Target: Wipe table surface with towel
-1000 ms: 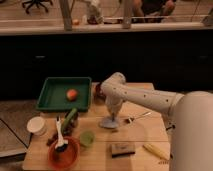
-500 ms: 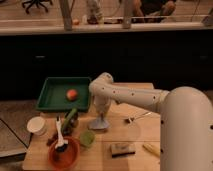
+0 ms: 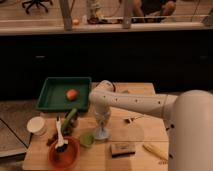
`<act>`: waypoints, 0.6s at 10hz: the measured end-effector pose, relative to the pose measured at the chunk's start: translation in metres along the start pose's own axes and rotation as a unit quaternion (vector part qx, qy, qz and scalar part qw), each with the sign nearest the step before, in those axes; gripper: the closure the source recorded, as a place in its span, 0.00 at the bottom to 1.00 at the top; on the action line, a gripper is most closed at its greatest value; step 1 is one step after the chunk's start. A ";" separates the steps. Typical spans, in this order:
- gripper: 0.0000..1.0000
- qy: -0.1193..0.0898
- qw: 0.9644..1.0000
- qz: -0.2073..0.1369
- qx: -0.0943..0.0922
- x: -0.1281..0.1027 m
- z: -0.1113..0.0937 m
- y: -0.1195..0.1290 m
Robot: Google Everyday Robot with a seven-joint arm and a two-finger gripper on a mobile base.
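Observation:
My gripper (image 3: 102,121) points straight down over the left-centre of the wooden table (image 3: 135,137). It is shut on a pale grey-blue towel (image 3: 101,132), which hangs bunched from it and spreads onto the table surface. The white arm (image 3: 145,104) reaches in from the lower right and bends at a joint just right of the green tray. The towel touches the table right next to a small green cup.
A green tray (image 3: 52,95) with an orange fruit (image 3: 72,94) sits at the back left. A white cup (image 3: 36,125), a green bottle (image 3: 70,119), a red bowl (image 3: 64,153) with a white utensil and a small green cup (image 3: 86,138) crowd the left. A sponge (image 3: 121,149) and a yellow object (image 3: 155,151) lie at the front.
The gripper has dragged the towel leftward across the table, from the middle toward the left side near the green cup. The arm has swung left with it.

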 end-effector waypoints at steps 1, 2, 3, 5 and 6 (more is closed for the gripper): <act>1.00 0.003 1.000 0.015 -0.002 0.004 -0.001 0.015; 1.00 0.010 0.999 0.036 -0.002 0.013 -0.003 0.031; 1.00 0.018 0.999 0.048 -0.005 0.023 -0.005 0.041; 1.00 0.038 0.997 0.070 -0.005 0.053 -0.011 0.046; 1.00 0.043 0.997 0.071 -0.004 0.062 -0.012 0.042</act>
